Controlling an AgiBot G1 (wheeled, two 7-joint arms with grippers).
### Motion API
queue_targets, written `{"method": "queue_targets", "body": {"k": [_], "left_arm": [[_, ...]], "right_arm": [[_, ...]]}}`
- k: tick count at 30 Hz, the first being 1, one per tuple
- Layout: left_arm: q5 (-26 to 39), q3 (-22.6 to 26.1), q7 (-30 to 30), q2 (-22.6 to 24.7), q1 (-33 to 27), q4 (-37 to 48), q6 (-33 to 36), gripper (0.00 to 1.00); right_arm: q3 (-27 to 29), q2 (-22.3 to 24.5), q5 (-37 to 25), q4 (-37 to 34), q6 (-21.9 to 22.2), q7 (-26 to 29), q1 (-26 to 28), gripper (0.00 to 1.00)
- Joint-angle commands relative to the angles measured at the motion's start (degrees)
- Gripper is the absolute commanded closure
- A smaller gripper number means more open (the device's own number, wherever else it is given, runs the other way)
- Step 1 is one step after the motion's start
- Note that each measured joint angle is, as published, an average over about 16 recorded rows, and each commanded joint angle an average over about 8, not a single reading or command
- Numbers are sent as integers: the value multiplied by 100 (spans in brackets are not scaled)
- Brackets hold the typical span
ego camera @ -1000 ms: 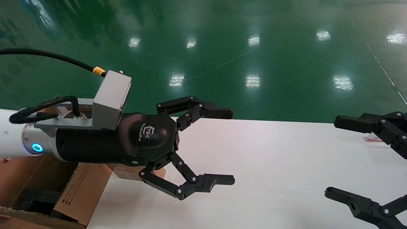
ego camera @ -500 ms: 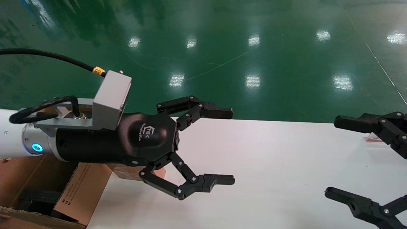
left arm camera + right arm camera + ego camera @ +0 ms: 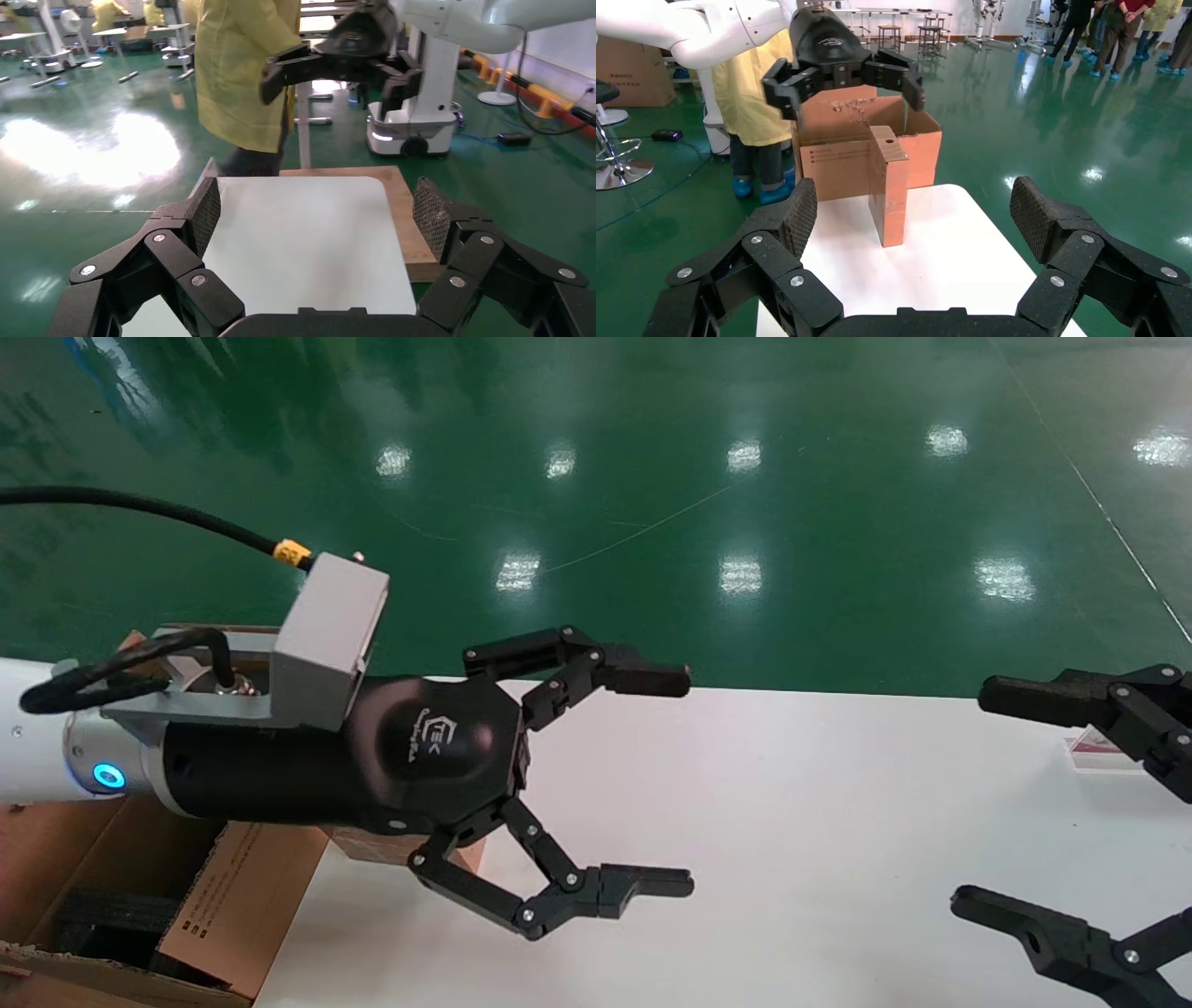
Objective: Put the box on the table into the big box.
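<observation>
Green glossy floor, white tabletop (image 3: pixel 792 822). Left end effector (image 3: pixel 684 780) wide above box (image 3: pixel 889 184), mostly hidden from head; right wrist shows it upright beside big box (image 3: pixel 838 158). Right end effector (image 3: pixel 968 794) wide.

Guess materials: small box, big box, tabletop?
Small box: brown cardboard, matte, round hole near its top. Big box: corrugated-looking cardboard, ragged flap edges, black print. Table: smooth white top, likely laminate or plastic. Left hand hangs open above the box.
</observation>
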Motion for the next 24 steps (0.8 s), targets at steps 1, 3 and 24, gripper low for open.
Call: {"method": "queue_targets", "body": {"k": [1, 3, 24], "left_arm": [[5, 1, 1, -2, -1, 11, -4, 0], [8, 2, 0, -4, 1, 1, -5, 0], [145, 42, 55, -65, 47, 58, -2, 0]], "right_arm": [[0, 0, 0, 0, 0, 0, 0, 0], [0, 0, 0, 0, 0, 0, 0, 0], [0, 0, 0, -2, 1, -1, 0, 0]]}}
